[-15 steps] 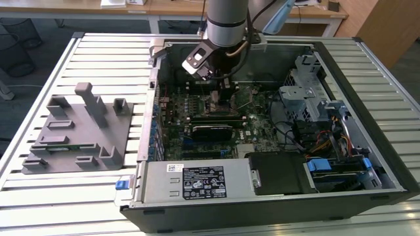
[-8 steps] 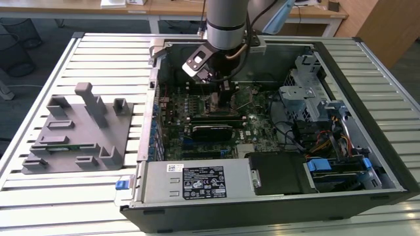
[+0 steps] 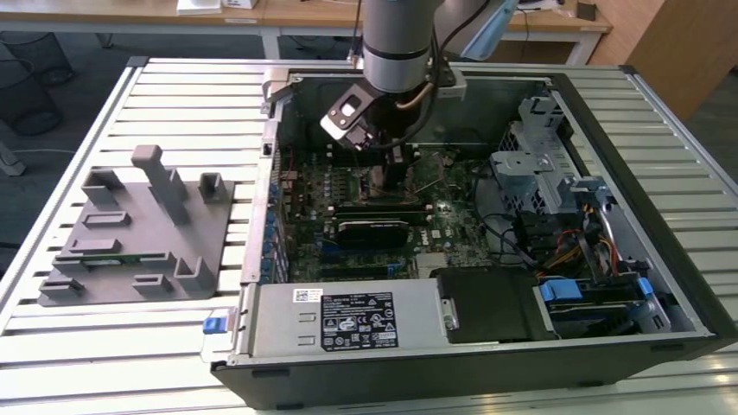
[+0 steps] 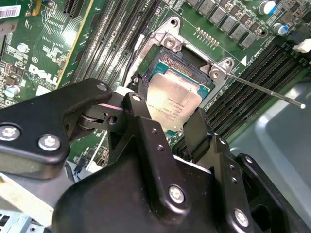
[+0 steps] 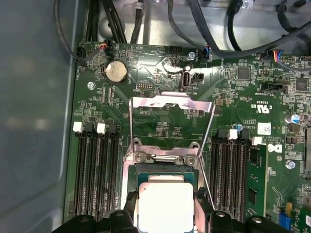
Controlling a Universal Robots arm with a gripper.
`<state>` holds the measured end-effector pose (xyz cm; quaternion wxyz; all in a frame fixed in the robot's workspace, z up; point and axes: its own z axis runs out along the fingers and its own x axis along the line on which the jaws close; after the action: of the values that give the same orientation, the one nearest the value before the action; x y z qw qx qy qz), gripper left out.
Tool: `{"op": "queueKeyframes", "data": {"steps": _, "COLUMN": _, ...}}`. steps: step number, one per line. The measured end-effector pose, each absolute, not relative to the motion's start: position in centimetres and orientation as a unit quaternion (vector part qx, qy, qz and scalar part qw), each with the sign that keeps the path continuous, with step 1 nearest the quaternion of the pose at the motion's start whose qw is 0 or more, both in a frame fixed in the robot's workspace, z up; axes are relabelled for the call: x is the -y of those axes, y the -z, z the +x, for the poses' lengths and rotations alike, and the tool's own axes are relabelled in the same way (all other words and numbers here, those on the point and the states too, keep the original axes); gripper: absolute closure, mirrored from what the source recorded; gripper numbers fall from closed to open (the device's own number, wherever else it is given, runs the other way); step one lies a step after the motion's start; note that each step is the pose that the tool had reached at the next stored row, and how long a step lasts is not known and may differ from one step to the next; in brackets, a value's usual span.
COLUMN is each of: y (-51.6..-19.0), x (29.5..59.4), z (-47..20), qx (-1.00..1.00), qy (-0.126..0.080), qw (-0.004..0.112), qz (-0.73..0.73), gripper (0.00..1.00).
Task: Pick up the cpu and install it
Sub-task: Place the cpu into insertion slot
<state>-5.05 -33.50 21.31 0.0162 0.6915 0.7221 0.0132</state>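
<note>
Second wrist view: the gripper (image 4: 166, 110) covers part of the cpu (image 4: 176, 101). First wrist view: the frame edge cuts the cpu (image 5: 165, 206) off.

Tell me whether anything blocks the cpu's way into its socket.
Nothing visible does. The hinged frame is swung open, the lever stands aside, and the cpu, gripped by the pincer, is right at the socket.

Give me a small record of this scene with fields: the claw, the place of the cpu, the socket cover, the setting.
claw: black claw, shut on the silvery-grey square cpu at two opposite edges
cpu place: at the dark square socket; seated or not, cannot tell
socket cover: metal frame flipped open
setting: inside the open black computer case
</note>
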Motion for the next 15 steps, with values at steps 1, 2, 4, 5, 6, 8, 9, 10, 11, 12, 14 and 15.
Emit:
{"op": "queueKeyframes", "data": {"steps": 1, "y": -21.23, "x": 33.50, "z": -5.05, "qx": -0.722, "qy": -0.013, "qw": 0.016, "qz": 0.692, "gripper": 0.46}}
{"op": "queueKeyframes", "data": {"steps": 2, "y": -21.15, "x": 33.50, "z": -5.05, "qx": -0.722, "qy": -0.013, "qw": 0.016, "qz": 0.692, "gripper": 0.46}}
{"op": "queueKeyframes", "data": {"steps": 4, "y": -21.02, "x": 33.50, "z": -5.05, "qx": -0.722, "qy": -0.013, "qw": 0.016, "qz": 0.691, "gripper": 0.46}}
{"op": "queueKeyframes", "data": {"steps": 5, "y": -20.96, "x": 33.50, "z": -5.05, "qx": -0.722, "qy": -0.013, "qw": 0.016, "qz": 0.691, "gripper": 0.46}}
{"op": "queueKeyframes", "data": {"steps": 6, "y": -20.91, "x": 33.50, "z": -5.05, "qx": -0.722, "qy": -0.013, "qw": 0.016, "qz": 0.692, "gripper": 0.46}}
{"op": "queueKeyframes", "data": {"steps": 8, "y": -20.85, "x": 33.50, "z": -5.06, "qx": -0.722, "qy": -0.013, "qw": 0.016, "qz": 0.692, "gripper": 0.46}}
{"op": "queueKeyframes", "data": {"steps": 9, "y": -20.82, "x": 33.50, "z": -5.05, "qx": -0.721, "qy": -0.013, "qw": 0.016, "qz": 0.692, "gripper": 0.46}}
{"op": "queueKeyframes", "data": {"steps": 10, "y": -20.78, "x": 33.50, "z": -5.05, "qx": -0.721, "qy": -0.013, "qw": 0.016, "qz": 0.693, "gripper": 0.46}}
{"op": "queueKeyframes", "data": {"steps": 11, "y": -20.73, "x": 33.50, "z": -5.05, "qx": -0.720, "qy": -0.013, "qw": 0.016, "qz": 0.693, "gripper": 0.46}}
{"op": "queueKeyframes", "data": {"steps": 12, "y": -20.69, "x": 33.50, "z": -5.05, "qx": -0.720, "qy": -0.013, "qw": 0.016, "qz": 0.694, "gripper": 0.46}}
{"op": "queueKeyframes", "data": {"steps": 14, "y": -20.59, "x": 33.50, "z": -5.05, "qx": -0.719, "qy": -0.013, "qw": 0.016, "qz": 0.694, "gripper": 0.46}}
{"op": "queueKeyframes", "data": {"steps": 15, "y": -20.54, "x": 33.50, "z": -5.05, "qx": -0.719, "qy": -0.013, "qw": 0.016, "qz": 0.695, "gripper": 0.46}}
